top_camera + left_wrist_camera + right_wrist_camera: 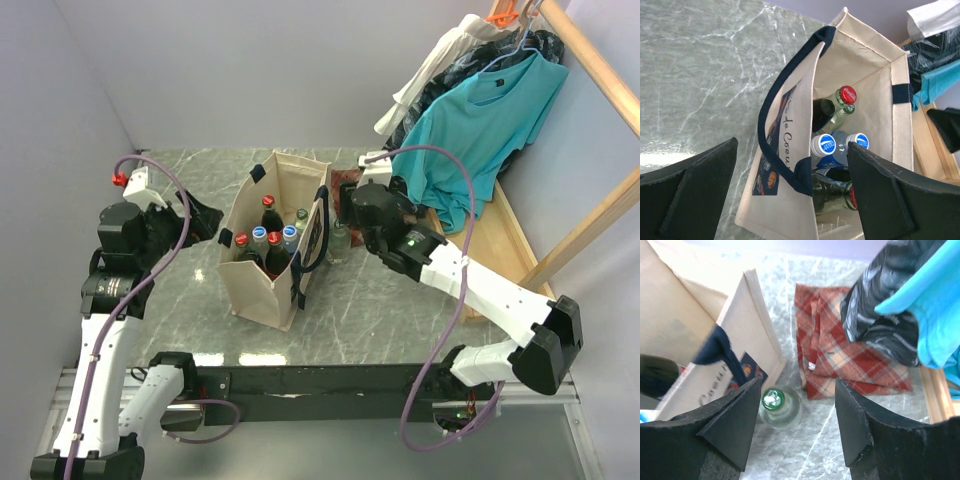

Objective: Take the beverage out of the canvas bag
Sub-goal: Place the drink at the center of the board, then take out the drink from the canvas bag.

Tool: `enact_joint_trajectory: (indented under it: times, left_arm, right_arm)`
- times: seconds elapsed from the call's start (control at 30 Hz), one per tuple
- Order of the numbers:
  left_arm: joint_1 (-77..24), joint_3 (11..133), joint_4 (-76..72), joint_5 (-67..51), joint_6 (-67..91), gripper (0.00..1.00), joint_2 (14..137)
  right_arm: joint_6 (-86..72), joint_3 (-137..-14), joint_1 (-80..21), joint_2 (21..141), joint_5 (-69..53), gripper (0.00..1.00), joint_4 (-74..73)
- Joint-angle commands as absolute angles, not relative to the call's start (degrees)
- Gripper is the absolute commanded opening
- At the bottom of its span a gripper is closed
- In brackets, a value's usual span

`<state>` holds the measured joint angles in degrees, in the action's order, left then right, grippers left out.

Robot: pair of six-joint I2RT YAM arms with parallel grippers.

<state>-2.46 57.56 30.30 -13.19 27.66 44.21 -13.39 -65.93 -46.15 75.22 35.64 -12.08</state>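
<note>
The beige canvas bag point(268, 262) with navy handles stands open at mid-table. It holds several bottles with red caps point(268, 201) and blue caps point(259, 233). In the left wrist view the bag point(790, 200) shows a red-capped bottle point(846, 94) and two blue-capped ones point(823, 145). A clear bottle with a green cap point(340, 240) stands on the table just right of the bag. My right gripper point(348, 212) is open above it. In the right wrist view the bottle point(780, 405) is by the left finger of my gripper point(797, 425). My left gripper point(205, 215) is open and empty left of the bag, also seen in its wrist view point(792, 195).
A folded red plaid cloth point(840, 340) lies on the marble table point(180, 180) behind the green-capped bottle. Clothes, among them a teal shirt point(480, 120), hang on a wooden rack point(590, 60) at the back right. Grey walls close the left and back.
</note>
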Motion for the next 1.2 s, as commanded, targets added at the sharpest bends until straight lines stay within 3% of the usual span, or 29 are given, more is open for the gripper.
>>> enact_joint_trajectory:
  times: [0.0,0.47,0.93,1.17]
  left_arm:
    - [-2.5,58.1,28.7,-16.7,26.4,0.96,43.1]
    - [-2.5,55.3,23.9,-20.1,28.0,0.96,41.6]
    - [-2.5,57.9,28.0,-18.5,25.4,0.96,42.3]
    - [-2.5,57.5,27.0,-18.1,25.0,0.96,43.8]
  right_arm:
    - [-12.0,-73.3,-46.9,72.4,36.4,0.68,-15.3]
    - [-9.1,-91.8,-48.1,79.3,35.0,0.70,-28.9]
    - [-6.7,-110.5,-54.8,94.3,37.3,0.71,-34.2]
    - [-4.1,-111.2,-56.2,94.0,37.4,0.74,-33.9]
